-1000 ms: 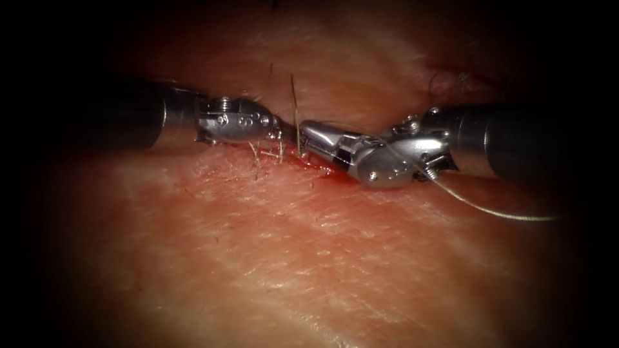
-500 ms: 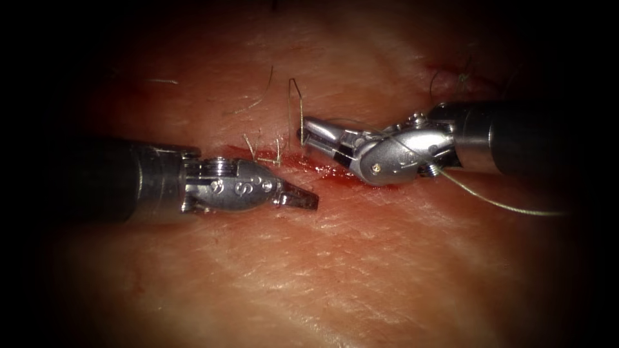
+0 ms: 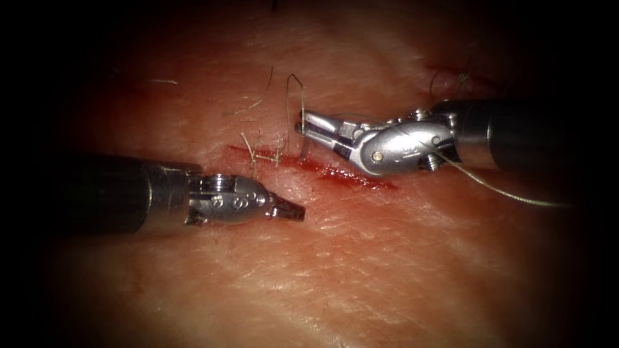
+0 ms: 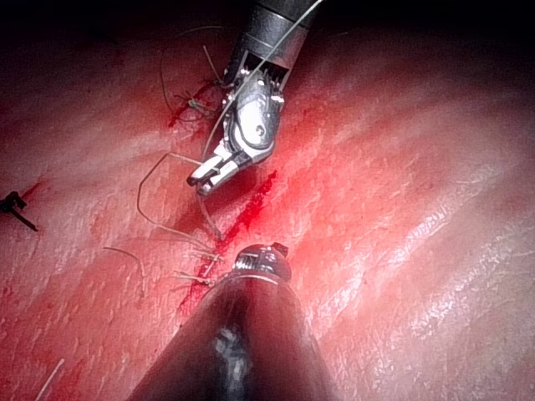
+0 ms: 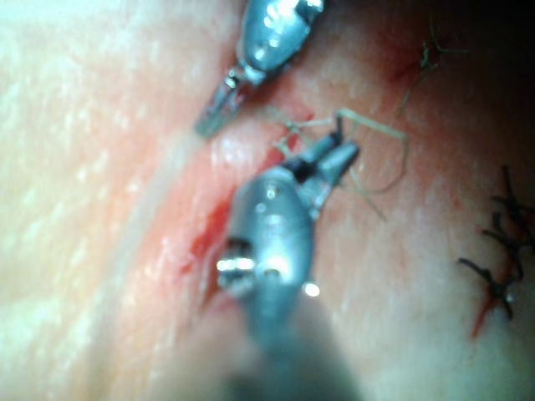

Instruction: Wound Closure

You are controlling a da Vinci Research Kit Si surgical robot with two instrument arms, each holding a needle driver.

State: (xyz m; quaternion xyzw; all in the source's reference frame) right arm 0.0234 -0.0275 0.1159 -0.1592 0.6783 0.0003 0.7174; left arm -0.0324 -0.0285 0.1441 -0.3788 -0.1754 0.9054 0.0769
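Observation:
The cut (image 3: 335, 171) runs across the tissue (image 3: 361, 258) with red fluid along it. My right tool (image 3: 302, 125) comes in from the right, its jaws slightly parted at a pale thread (image 3: 302, 103) that stands up in a narrow loop above the cut's left part. The right wrist view shows those jaws (image 5: 338, 149) parted, with the loop (image 5: 393, 134) at their tips. A second length of thread (image 3: 503, 194) trails over the right tool's wrist toward the right. My left tool (image 3: 289, 211) lies in front of the cut near its left end, jaws shut and holding nothing.
Short cut ends of thread (image 3: 261, 154) stick up at the cut's left end. An earlier stitch (image 3: 461, 77) sits far right behind the right tool's shaft. Dark stitches (image 5: 497, 251) mark another closed spot in the right wrist view.
My left tool has drawn back from the cut, down and leftward, away from the right tool's jaws. The right tool has risen slightly with the thread, standing the loop up.

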